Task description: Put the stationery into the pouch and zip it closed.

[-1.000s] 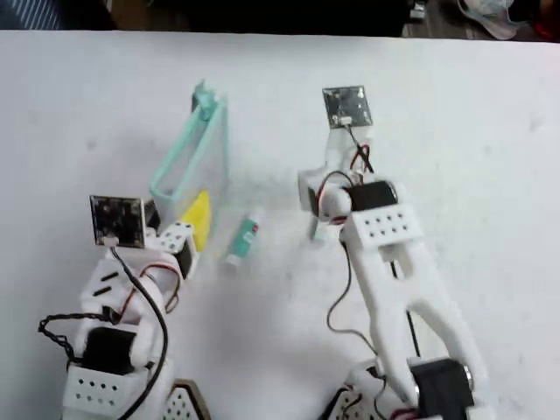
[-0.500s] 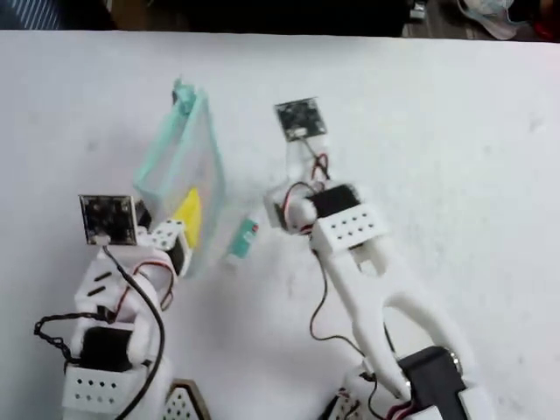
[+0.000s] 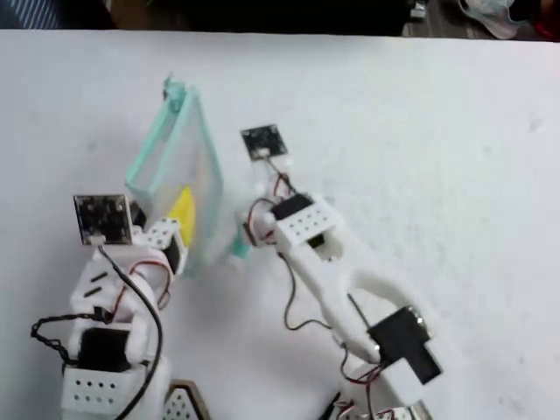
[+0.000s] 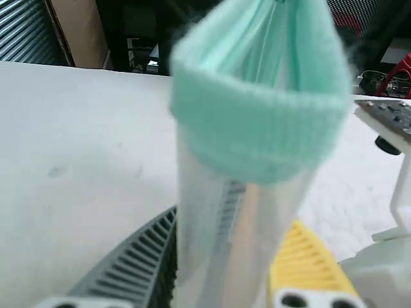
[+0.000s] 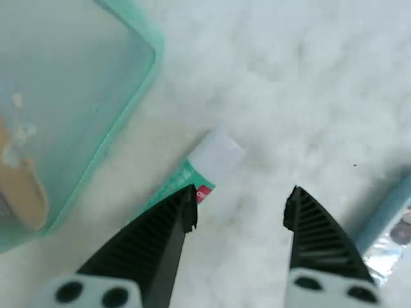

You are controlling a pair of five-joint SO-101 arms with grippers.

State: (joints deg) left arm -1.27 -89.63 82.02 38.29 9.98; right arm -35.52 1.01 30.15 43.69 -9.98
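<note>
A clear pouch (image 3: 175, 166) with mint-green trim stands tilted on its edge, mouth open. My left gripper (image 4: 221, 276) is shut on its lower wall, with the grey finger (image 4: 128, 273) on one side and the yellow finger (image 4: 302, 269) on the other. The pouch's green rim (image 4: 257, 109) rises close in front of the left wrist camera. A green glue stick (image 5: 205, 163) with a white cap lies on the table beside the pouch (image 5: 64, 96). My right gripper (image 5: 241, 196) hangs open just above it, one black fingertip (image 5: 186, 199) over the stick's body. The glue stick's end (image 3: 238, 248) peeks out from under the right arm (image 3: 302, 223).
A blue-edged item in clear wrap (image 5: 392, 221) lies on the table just past the right gripper's other finger. A tan shape (image 5: 22, 186) shows through the pouch wall. The white table (image 3: 437, 131) stretches open to the right and back.
The right arm has swung left and come down over the glue stick. The left gripper has shifted the pouch a little left and tipped it further over.
</note>
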